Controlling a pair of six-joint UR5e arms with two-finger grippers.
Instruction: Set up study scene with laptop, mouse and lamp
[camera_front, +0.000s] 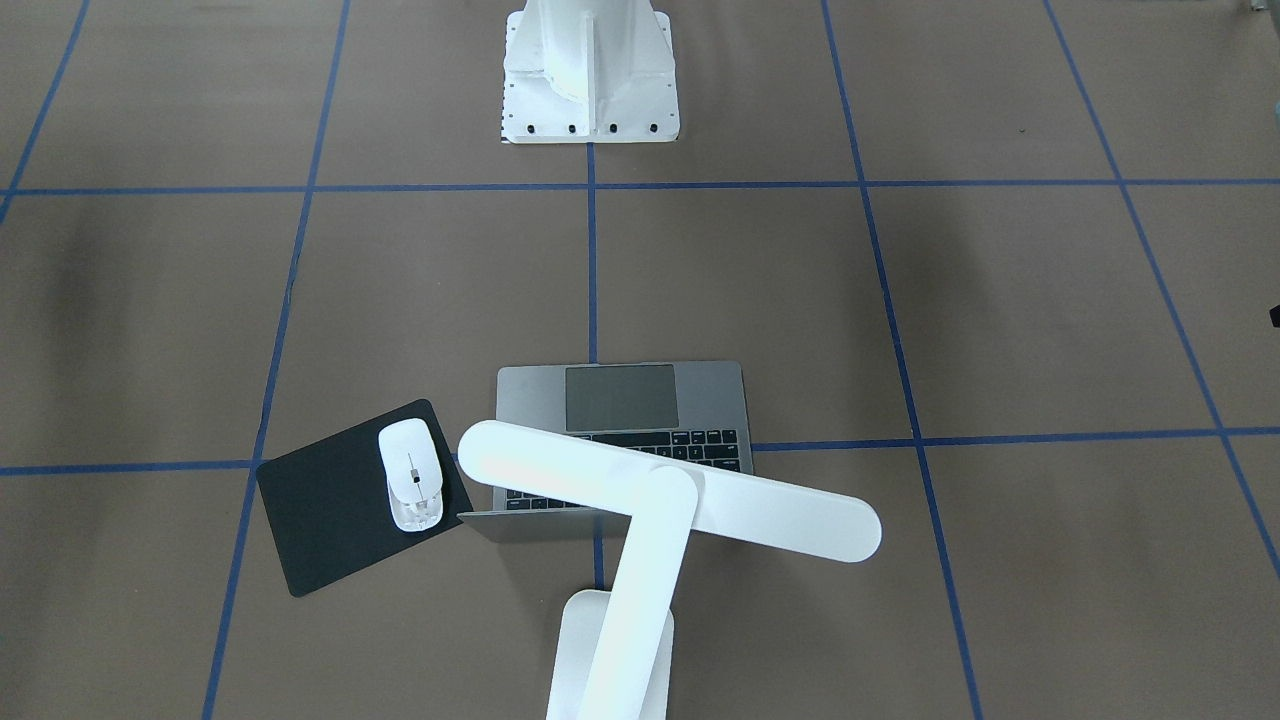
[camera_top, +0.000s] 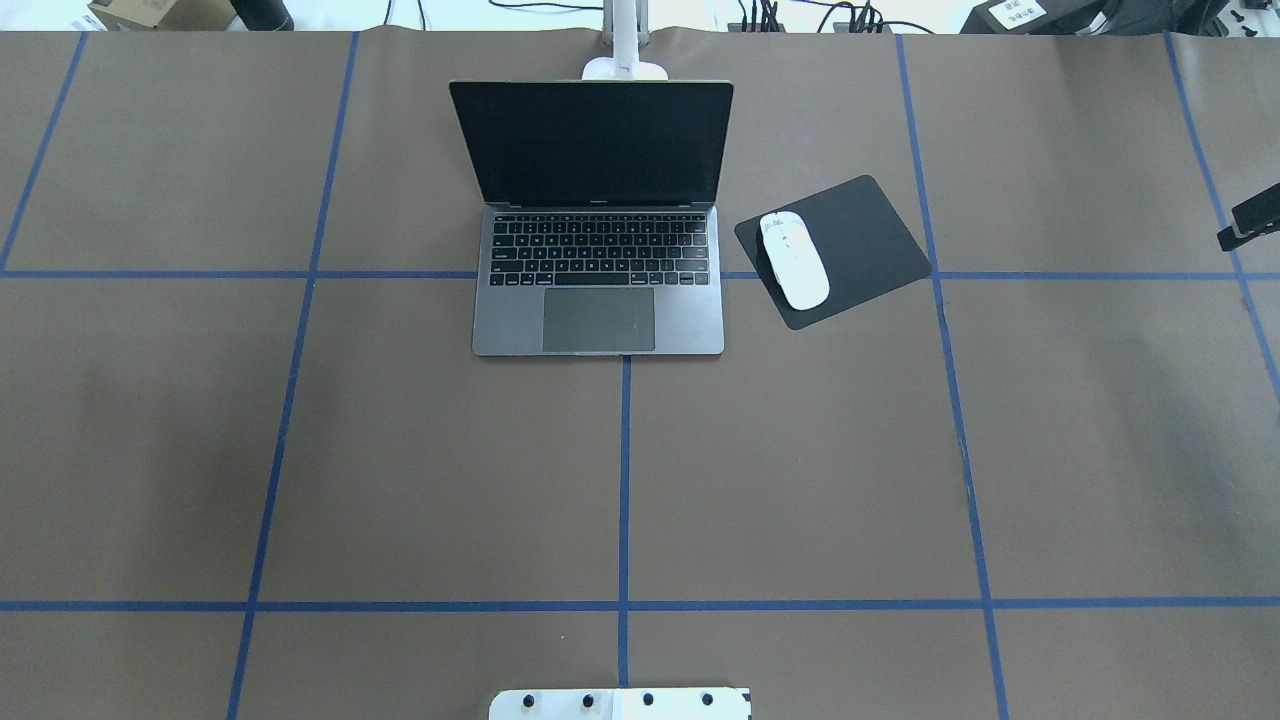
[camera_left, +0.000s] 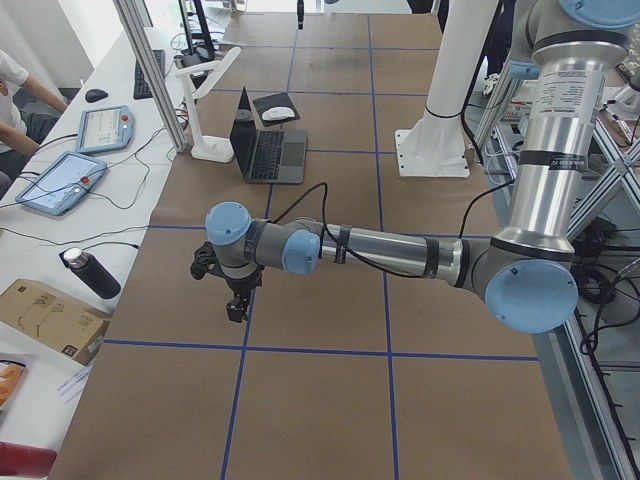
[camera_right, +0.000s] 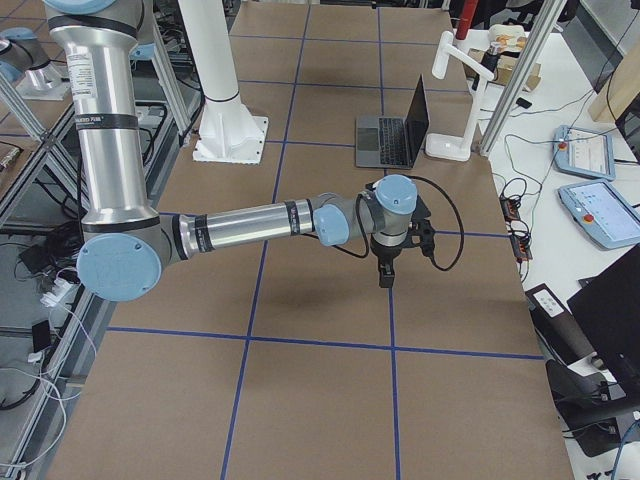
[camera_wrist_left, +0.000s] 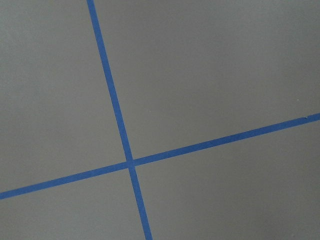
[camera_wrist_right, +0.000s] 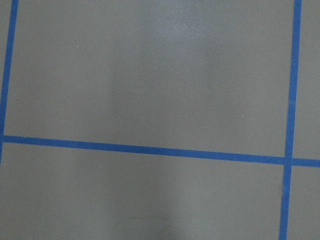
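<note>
Pincers, 2 entries. Left pincer (camera_left: 237, 303): hangs above the bare bench (camera_top: 800, 480) toward its left end, pointing down, nothing visible in it. It is seen clearly only from the side, but its jaws stand wide open. Right pincer (camera_right: 385, 272): same posture toward the right end, jaws likewise wide open. Both wrist cameras show only bench surface and blue tape lines.

Laptop (camera_top: 598, 300): open, lid upright, at the middle of the bench's far edge, keyboard facing the robot.

Lamp (camera_front: 660, 500): base at the far edge behind the laptop lid, arm slanting up over it, bar head hanging above the keyboard.

Mouse (camera_top: 794, 258): lies on a black mat (camera_top: 870, 235) just beside the laptop's right side, on the half of the mat nearest the laptop.

Status, as judged: arrangement appears complete.

Hazards, as judged: any further reach toward the keyboard could strike the overhanging lamp head and tip the lamp onto the lid. A nudge to the mat would carry the mouse along, and the glossy shell could slip from a pinch.
</note>
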